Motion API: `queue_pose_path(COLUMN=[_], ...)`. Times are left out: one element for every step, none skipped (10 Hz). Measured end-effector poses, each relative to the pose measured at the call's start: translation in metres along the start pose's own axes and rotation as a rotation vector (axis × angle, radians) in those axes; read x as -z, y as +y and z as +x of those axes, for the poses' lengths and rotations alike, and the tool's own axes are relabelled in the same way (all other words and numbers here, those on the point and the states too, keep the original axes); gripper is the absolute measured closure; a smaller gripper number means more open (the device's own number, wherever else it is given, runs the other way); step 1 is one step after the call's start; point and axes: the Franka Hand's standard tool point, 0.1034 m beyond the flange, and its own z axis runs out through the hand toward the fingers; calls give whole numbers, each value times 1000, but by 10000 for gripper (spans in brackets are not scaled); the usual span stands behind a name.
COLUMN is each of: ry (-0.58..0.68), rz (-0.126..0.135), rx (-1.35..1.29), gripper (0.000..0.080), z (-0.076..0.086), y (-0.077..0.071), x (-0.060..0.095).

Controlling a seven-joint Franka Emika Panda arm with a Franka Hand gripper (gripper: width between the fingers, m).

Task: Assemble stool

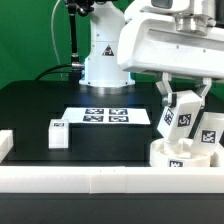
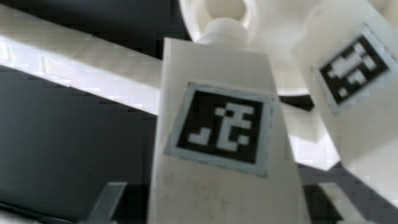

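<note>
Running along the near edge of the black bench (image 1: 40, 105) is a long white rail (image 1: 100, 182), with a short piece of rail (image 1: 5, 145) at the exterior view's left. Just behind the long rail, at the exterior view's right, sits the round white seat (image 1: 172, 156), with a small dark tag on its near wall.

Two legs rise from the seat. The held leg (image 1: 177, 117) stands nearly upright, tilted a little, with its tagged face toward the camera. Its lower end meets the seat's top, but I cannot tell whether it sits in a hole. The claw (image 1: 181, 104) grips this leg from above, one dark finger on each side and the jaws closed on its width. In the wrist view the same leg fills the middle of the picture, its square tag plain, and a grey finger (image 2: 107, 200) shows beside it.

The second leg (image 1: 210, 130) stands just beside the held one, toward the exterior view's right. It leans and also rests on the seat, clear of the claw.

Further back and well apart, toward the exterior view's left, the third leg (image 1: 58, 133) sits alone on the bench with a tag on its top. Behind it the marker board (image 1: 105, 116) lies flat at mid-bench. Farthest back is the arm's white base (image 1: 103, 60), in front of a green backdrop (image 1: 30, 40).
</note>
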Motion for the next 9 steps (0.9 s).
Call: queue_pose_path(ry=[5, 15, 40, 35, 52, 171, 167, 166, 165], rz=[-3, -7, -15, -14, -19, -52, -47, -43, -41], rx=[31, 37, 36, 37, 37, 34, 33, 39, 42], gripper=[472, 472, 472, 472, 472, 472, 472, 472, 472], z=[0, 1, 2, 0, 2, 2, -8, -9, -10], y=[1, 3, 4, 4, 5, 11, 7, 2, 0], x=[0, 0, 0, -1, 0, 7, 5, 6, 6])
